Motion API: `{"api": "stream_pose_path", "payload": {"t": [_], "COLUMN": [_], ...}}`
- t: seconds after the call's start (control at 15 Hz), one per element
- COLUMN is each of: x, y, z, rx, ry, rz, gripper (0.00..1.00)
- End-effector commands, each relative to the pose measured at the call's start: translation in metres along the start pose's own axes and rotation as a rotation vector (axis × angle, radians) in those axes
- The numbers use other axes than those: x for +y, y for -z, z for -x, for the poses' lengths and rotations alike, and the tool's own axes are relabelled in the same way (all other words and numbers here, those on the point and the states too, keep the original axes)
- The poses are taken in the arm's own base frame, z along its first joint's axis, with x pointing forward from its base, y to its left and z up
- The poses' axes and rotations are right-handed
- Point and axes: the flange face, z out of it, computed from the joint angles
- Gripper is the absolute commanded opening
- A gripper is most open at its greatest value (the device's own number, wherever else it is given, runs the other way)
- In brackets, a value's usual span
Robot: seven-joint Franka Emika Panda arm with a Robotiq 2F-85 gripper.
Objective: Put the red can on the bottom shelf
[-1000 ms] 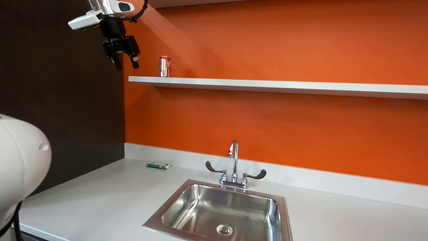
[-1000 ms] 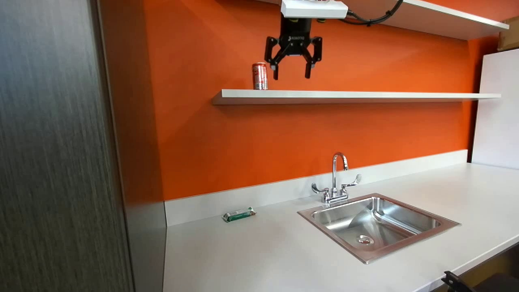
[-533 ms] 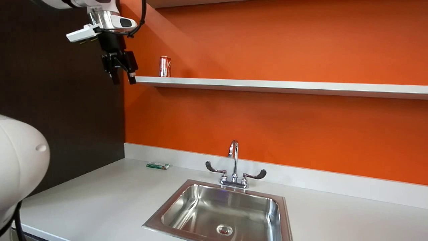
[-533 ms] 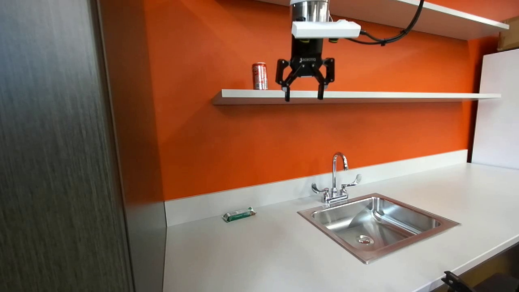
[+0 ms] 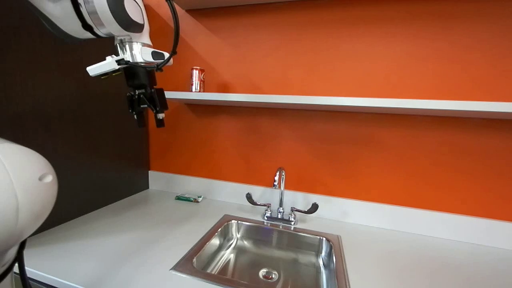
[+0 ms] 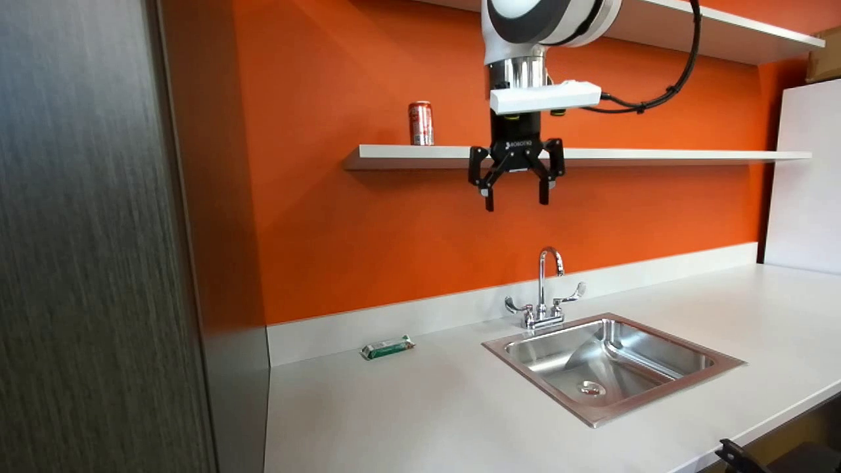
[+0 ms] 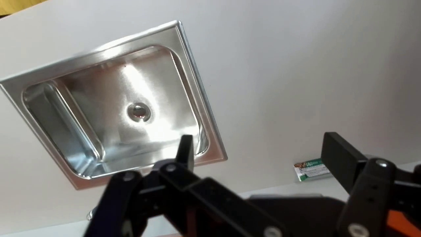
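The red can [image 5: 197, 80] stands upright on the bottom shelf [image 5: 328, 102], near the shelf's end. In an exterior view the can [image 6: 421, 123] and the white shelf board [image 6: 407, 153] show the same way. My gripper [image 5: 150, 123] is open and empty. In an exterior view the gripper [image 6: 517, 200] hangs with its fingertips below the level of the shelf board, to the side of the can and apart from it. In the wrist view the open fingers [image 7: 258, 141] have the counter and sink beneath them. The can and shelf are out of the wrist view.
A steel sink [image 6: 594, 420] with a chrome faucet [image 6: 542, 289] is set in the white counter [image 6: 368, 420]. A green wrapped bar [image 6: 387, 347] lies near the backsplash. A higher shelf [image 6: 736, 29] runs overhead. A dark panel [image 5: 76, 120] stands at the side.
My gripper has moved down, from above the shelf's level to below it, and in an exterior view away from the can. It stays open. The can has not moved.
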Motion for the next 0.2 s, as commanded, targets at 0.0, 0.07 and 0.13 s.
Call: {"api": "stream_pose_path", "payload": {"t": [0.0, 0.07, 0.13], "x": [0.001, 0.001, 0.002], "y": [-0.007, -0.013, -0.017], "z": [0.002, 0.004, 0.005], "rx": [-0.011, -0.017, -0.020], "ry": [0.000, 0.000, 0.001], "rz": [0.004, 0.006, 0.008], "gripper": [1.00, 1.00, 1.00]}}
